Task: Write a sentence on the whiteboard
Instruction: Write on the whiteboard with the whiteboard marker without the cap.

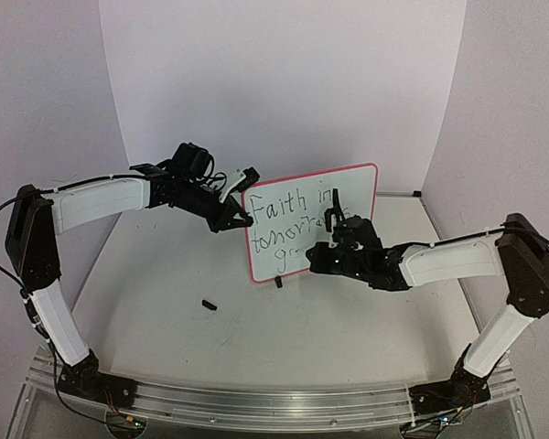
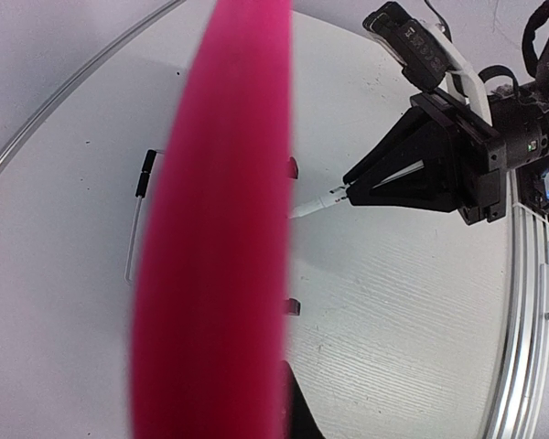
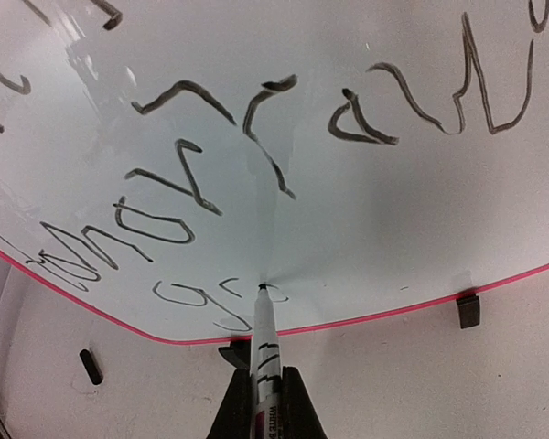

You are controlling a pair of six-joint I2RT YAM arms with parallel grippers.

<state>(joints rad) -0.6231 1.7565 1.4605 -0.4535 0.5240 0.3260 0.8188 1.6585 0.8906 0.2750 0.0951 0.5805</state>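
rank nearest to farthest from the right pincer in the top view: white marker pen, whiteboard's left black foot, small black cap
1. White marker pen: gripped in the right pincer, tip on the red-pink-framed whiteboard.
2. Left black foot: under the board's edge.
3. Small black cap: farther left on the white table.

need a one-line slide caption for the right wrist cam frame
Right hand holds a marker with its tip on the whiteboard, at the third line of the sentence.

Plain pale walls (image 1: pixel 284 82) enclose a white tabletop (image 1: pixel 165 283) on three sides. An aluminium rail (image 1: pixel 256 399) runs along its near edge.
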